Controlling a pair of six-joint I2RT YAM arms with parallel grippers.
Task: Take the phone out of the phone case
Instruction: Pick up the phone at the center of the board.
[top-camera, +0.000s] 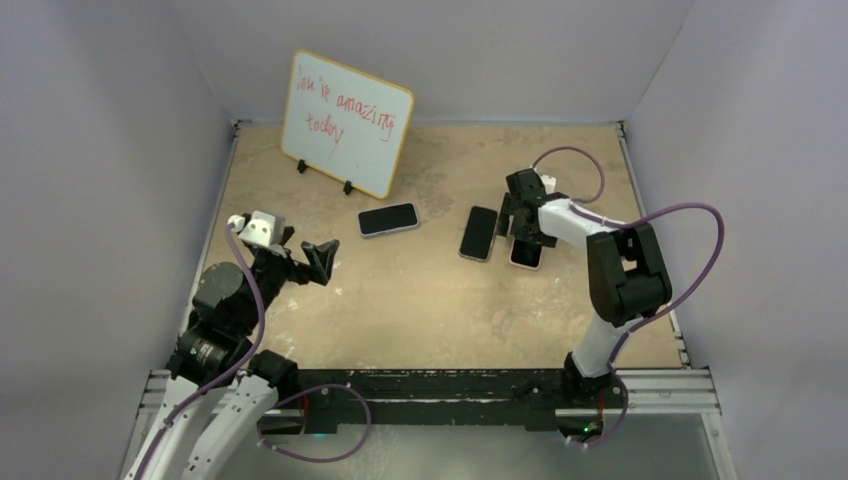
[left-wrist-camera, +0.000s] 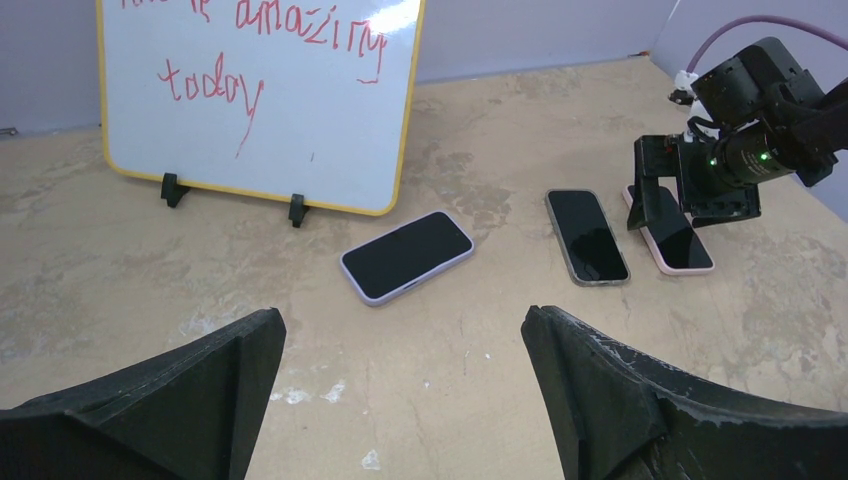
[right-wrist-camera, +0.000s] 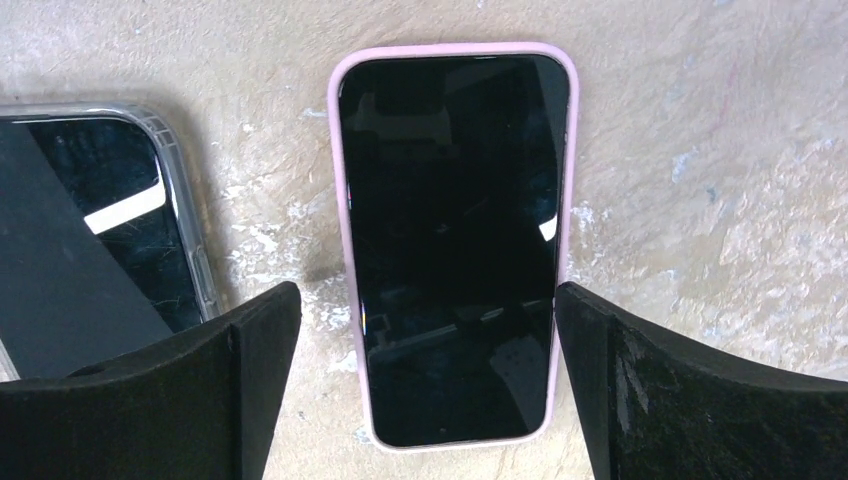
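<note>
Three phones lie screen up on the table. A phone in a pink case (top-camera: 526, 252) (right-wrist-camera: 455, 240) (left-wrist-camera: 678, 238) lies right of centre. My right gripper (top-camera: 522, 222) (right-wrist-camera: 428, 380) is open just above it, its two fingers straddling the phone's near end; the right finger is close to the case's edge. A phone in a clear case (top-camera: 479, 233) (right-wrist-camera: 110, 240) (left-wrist-camera: 587, 237) lies beside it on the left. A phone in a lilac case (top-camera: 388, 219) (left-wrist-camera: 407, 256) lies in the middle. My left gripper (top-camera: 318, 256) (left-wrist-camera: 400, 390) is open and empty at the left, above bare table.
A whiteboard (top-camera: 345, 121) (left-wrist-camera: 255, 95) with red writing stands on black feet at the back left. Grey walls enclose the table on three sides. The right arm's purple cable (top-camera: 660, 215) loops over the right side of the table.
</note>
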